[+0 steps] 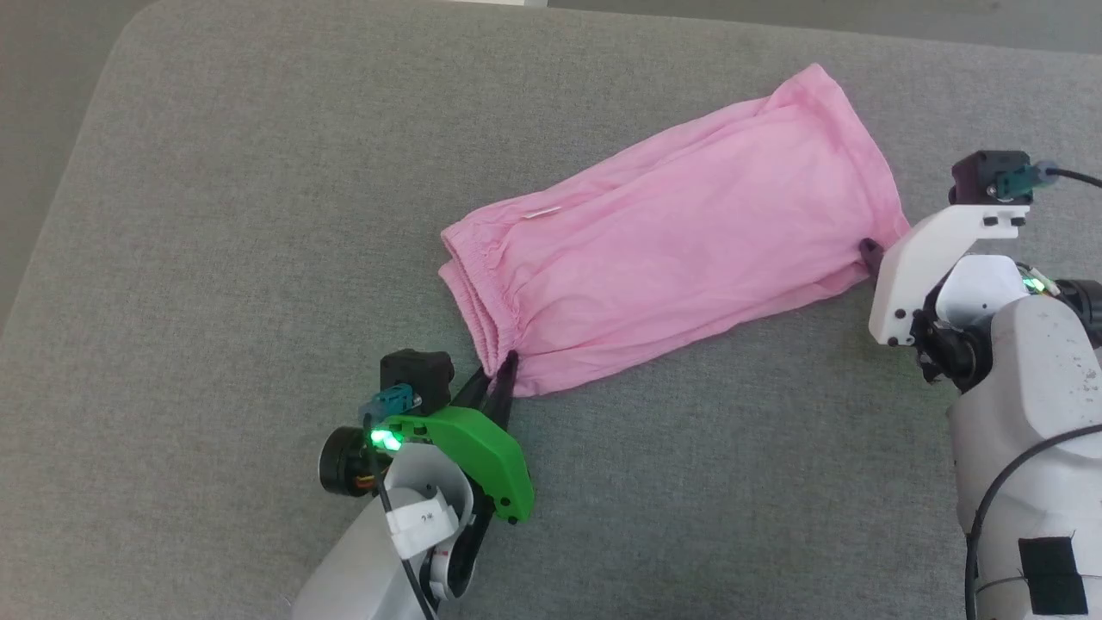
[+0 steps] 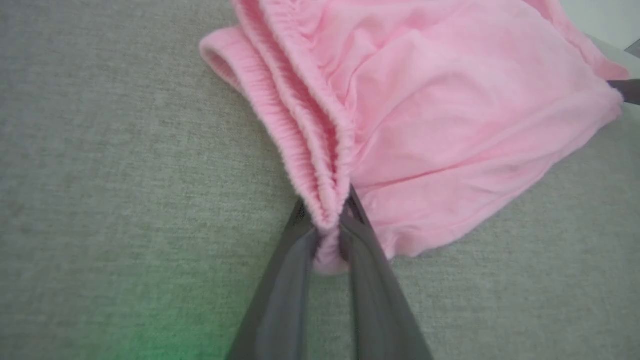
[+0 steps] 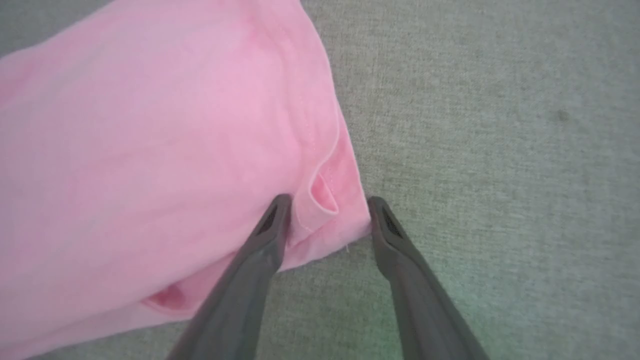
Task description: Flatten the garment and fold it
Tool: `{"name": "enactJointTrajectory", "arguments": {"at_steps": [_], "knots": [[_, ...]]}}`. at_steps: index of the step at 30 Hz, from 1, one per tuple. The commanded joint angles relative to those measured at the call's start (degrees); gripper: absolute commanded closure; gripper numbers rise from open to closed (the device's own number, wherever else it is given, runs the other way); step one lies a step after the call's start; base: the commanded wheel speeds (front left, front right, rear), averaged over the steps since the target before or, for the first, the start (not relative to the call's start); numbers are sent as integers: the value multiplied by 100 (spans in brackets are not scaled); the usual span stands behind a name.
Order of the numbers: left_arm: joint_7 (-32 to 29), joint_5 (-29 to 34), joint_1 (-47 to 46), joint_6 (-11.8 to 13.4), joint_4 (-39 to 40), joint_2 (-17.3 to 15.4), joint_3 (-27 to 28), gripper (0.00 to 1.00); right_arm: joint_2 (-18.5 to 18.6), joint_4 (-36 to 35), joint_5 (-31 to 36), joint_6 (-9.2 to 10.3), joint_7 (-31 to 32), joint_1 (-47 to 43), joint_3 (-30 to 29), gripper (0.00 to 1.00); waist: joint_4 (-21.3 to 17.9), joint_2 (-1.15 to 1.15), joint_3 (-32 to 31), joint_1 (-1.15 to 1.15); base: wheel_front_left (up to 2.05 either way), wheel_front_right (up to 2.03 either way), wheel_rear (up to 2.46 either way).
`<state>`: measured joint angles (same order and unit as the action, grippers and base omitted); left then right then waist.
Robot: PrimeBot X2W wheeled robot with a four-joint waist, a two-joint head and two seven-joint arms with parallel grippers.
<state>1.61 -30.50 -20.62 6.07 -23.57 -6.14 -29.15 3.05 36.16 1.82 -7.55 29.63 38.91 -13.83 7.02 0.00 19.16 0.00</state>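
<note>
Two robot grippers at opposite corners of pink shorts lying on a grey fabric surface.

The left gripper [image 2: 332, 210] is clenched on the near corner of the gathered waistband [image 2: 300, 145], with bunched elastic pinched between its dark fingers. The right gripper [image 3: 329, 210] stands parted, straddling the near corner of the hem [image 3: 320, 150] without clamping it. The garment [image 1: 680, 250] lies mostly flat on the grey fabric surface [image 1: 258, 215], its long axis diagonal in the head view: waistband toward the robot's left and nearer, hemmed end toward its right and farther. It looks thin, light and limp, likely to sag and wrinkle when lifted. The thick waistband and stitched hem corners seem the surest holds.
</note>
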Motion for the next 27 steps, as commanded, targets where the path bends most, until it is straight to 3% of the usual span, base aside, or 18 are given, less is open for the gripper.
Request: {"name": "enactJointTrajectory", "arguments": {"at_steps": [1,7,14,22,27], "knots": [[-51,-55,25,-24,-166,18,-57,100,-17,85,37,6,152,-70,-2,100,-10,0,-12,0,0,0,0],[39,-80,55,-43,-208,-34,-47,100,-17,-360,-124,6,-329,-209,132,100,-85,0,-169,0,0,0,0],[22,-171,291,-9,-60,-258,45,100,-17,-1487,-893,6,-1017,-1380,307,100,-233,0,-548,0,0,0,0],[-346,-227,772,77,548,-776,90,100,-17,-2968,-1706,6,-974,-3129,500,100,-525,0,-876,0,0,0,0],[-669,-272,1090,167,986,-1008,57,100,-17,-3085,-2134,6,-879,-3894,537,100,-655,0,-974,0,0,0,0]]}}
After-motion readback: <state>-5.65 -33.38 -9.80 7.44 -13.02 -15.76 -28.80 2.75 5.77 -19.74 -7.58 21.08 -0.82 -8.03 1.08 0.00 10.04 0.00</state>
